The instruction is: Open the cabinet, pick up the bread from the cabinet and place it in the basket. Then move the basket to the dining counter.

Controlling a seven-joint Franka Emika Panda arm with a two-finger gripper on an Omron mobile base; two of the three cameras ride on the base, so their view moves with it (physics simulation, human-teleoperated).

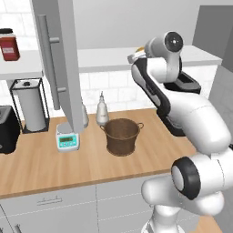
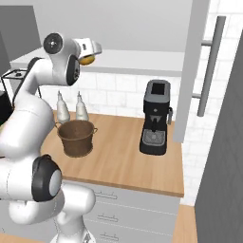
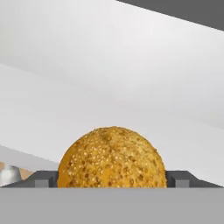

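Observation:
The cabinet stands open, its left door (image 1: 59,68) and right door (image 2: 190,71) swung out toward me. Lifted off its white shelf (image 2: 137,61) is the bread (image 3: 112,157), a seeded golden-orange bun (image 2: 87,60). My gripper (image 3: 112,180) is closed, with the bun between its fingertips (image 3: 43,179) and no gap on either side. From the base the hand (image 2: 91,49) is seen reaching onto the shelf edge. The dark woven basket (image 1: 122,135) (image 2: 77,137) stands upright on the wood worktop below the hand. The dining counter is out of view.
On the worktop (image 1: 45,164) are a white scale (image 1: 67,141), a paper towel roll (image 1: 31,109), a black appliance (image 1: 8,129) and two pale bottles (image 2: 59,111) behind the basket. A black coffee machine (image 2: 155,123) stands at the right. A red jar (image 1: 9,45) sits on the shelf.

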